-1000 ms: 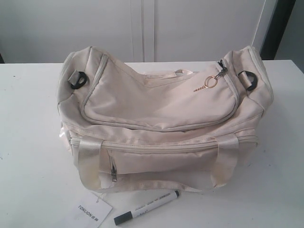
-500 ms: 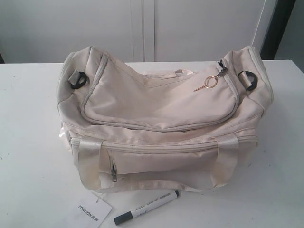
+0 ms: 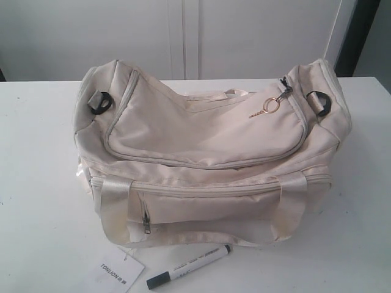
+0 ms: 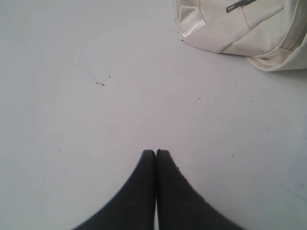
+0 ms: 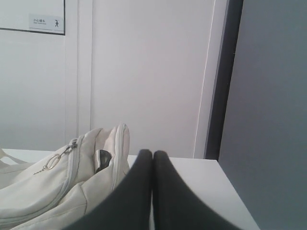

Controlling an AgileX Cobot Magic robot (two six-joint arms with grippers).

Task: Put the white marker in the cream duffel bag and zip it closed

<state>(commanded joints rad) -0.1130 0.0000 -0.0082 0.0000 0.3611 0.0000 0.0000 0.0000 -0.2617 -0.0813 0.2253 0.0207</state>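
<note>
The cream duffel bag [image 3: 208,155] fills the middle of the white table, its curved top zipper closed with the gold ring pull [image 3: 272,105] near the right end. The white marker [image 3: 188,267] with a dark cap lies on the table in front of the bag. Neither gripper shows in the exterior view. In the left wrist view my left gripper [image 4: 155,152] is shut and empty above bare tabletop, a corner of the duffel bag [image 4: 249,33] off to one side. In the right wrist view my right gripper [image 5: 152,153] is shut and empty beside the duffel bag's end [image 5: 62,187].
A white square paper tag [image 3: 116,271] with printed text lies beside the marker's capped end. The table [image 3: 36,183] runs to a white wall behind, with a dark vertical frame [image 3: 357,36] at the back right. Black end rings [image 3: 99,102] sit on the bag's ends.
</note>
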